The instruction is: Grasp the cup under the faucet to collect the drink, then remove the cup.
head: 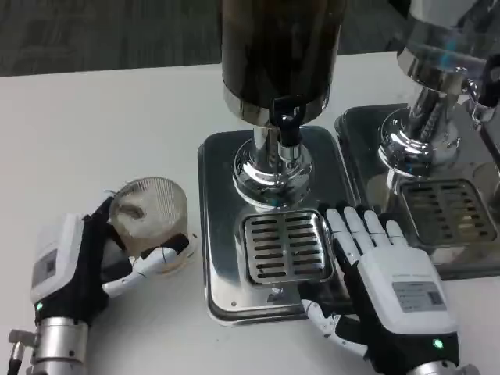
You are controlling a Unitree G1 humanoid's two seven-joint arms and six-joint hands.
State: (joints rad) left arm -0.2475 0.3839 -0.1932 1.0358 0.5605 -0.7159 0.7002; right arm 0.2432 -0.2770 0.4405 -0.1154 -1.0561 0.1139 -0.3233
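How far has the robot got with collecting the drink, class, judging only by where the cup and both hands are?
Done: the left hand grips the cup, which sits on the white table left of the dispenser.
In hand: the right hand rests flat on the tray by the drip grate.
Left: whether it has been filled cannot be told. The grate under the faucet is bare.

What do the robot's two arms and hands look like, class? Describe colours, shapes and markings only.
Each silver cylindrical forearm ends in a hand with a boxy white back and white-and-black fingers. The left hand and right hand each carry a grey printed label panel and a small green light near the wrist.
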